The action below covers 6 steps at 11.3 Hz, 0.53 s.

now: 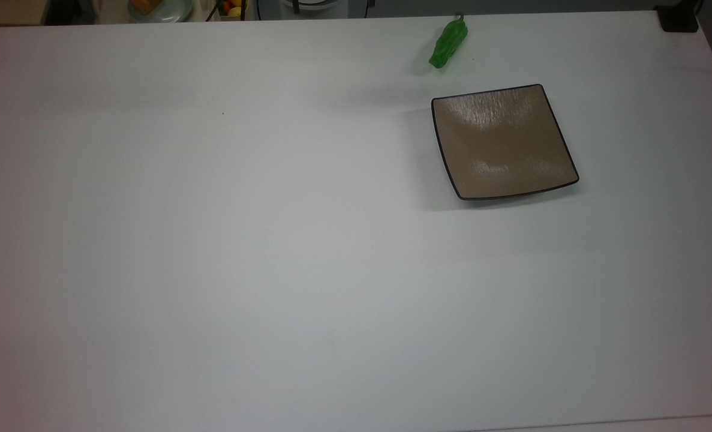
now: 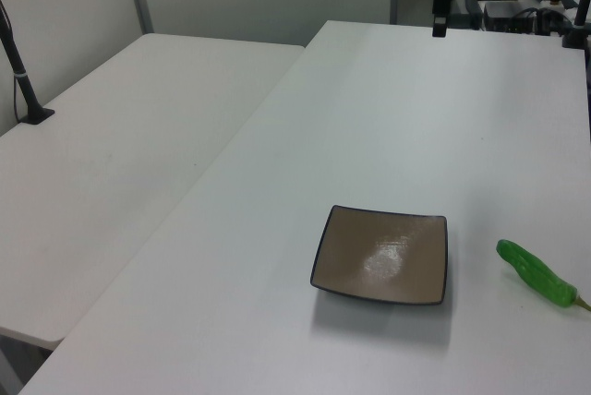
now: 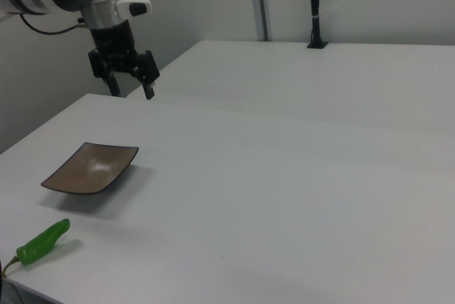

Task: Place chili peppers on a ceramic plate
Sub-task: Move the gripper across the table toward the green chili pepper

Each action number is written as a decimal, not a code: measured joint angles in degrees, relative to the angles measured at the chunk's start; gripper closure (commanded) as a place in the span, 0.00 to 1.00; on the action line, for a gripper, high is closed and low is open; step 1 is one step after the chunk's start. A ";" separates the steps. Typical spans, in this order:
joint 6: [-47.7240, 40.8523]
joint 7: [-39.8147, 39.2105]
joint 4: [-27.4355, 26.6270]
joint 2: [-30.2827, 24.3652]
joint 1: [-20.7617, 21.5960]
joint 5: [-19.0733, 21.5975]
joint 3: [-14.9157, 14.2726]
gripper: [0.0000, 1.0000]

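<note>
The green chili pepper (image 1: 448,42) lies on the white table near the far edge in the top view, just above the ceramic plate (image 1: 503,141) and apart from it. The left view has the pepper (image 2: 538,274) to the right of the plate (image 2: 383,254). In the right view the pepper (image 3: 43,241) rests near the table's front left corner, below the plate (image 3: 91,168). My gripper (image 3: 131,89) hangs open in the air high above the table behind the plate, holding nothing. The plate is bare.
A round pale dish with orange food (image 1: 158,7) sits beyond the table's far edge in the top view. A second white table (image 2: 111,164) adjoins on the left view's left. Black camera posts (image 3: 314,6) stand at table edges.
</note>
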 measured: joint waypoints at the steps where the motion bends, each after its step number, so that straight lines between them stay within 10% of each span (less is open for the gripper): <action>1: 0.76 -0.82 -0.45 0.23 0.01 0.00 -0.50 0.00; 6: 0.76 -0.82 -0.93 1.76 0.01 0.00 -0.50 0.00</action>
